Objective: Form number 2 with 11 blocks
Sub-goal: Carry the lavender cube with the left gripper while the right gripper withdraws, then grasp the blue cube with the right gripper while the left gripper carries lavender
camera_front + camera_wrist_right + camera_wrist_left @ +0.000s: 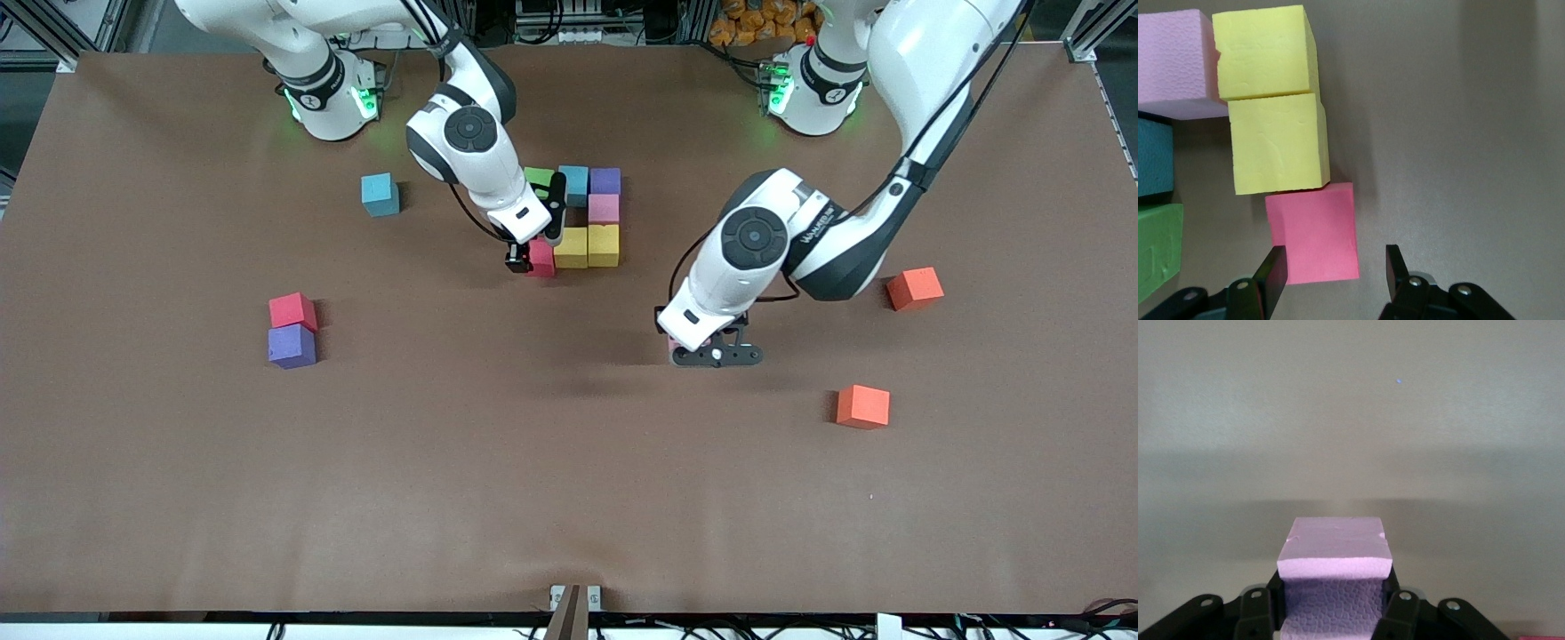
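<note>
Blocks of matte foam, all equal cubes, make a partial figure under the right arm: a green cube, a teal cube and a purple cube form the row nearest the robots' bases, a pale pink cube sits just under the purple one, and two yellow cubes with a hot-pink cube form the next row, nearer the front camera. The right gripper is down at that hot-pink cube, its black fingers spread wider than the cube: one finger is close against one side, the other stands clear of it with bare mat between. In the right wrist view the hot-pink cube's corner meets the nearer yellow cube, slightly out of line with it. The left gripper hangs well above open brown table, toward the left arm's end from the figure, pinching a pale lilac-pink foam cube tightly between its fingers; the cube's top face pokes out past them. Near this gripper lie two loose orange cubes, one closer to the left arm's base and one nearer the front camera. Toward the right arm's end of the table a lone teal-blue cube rests by itself, and nearer the camera a red cube touches a violet cube.
</note>
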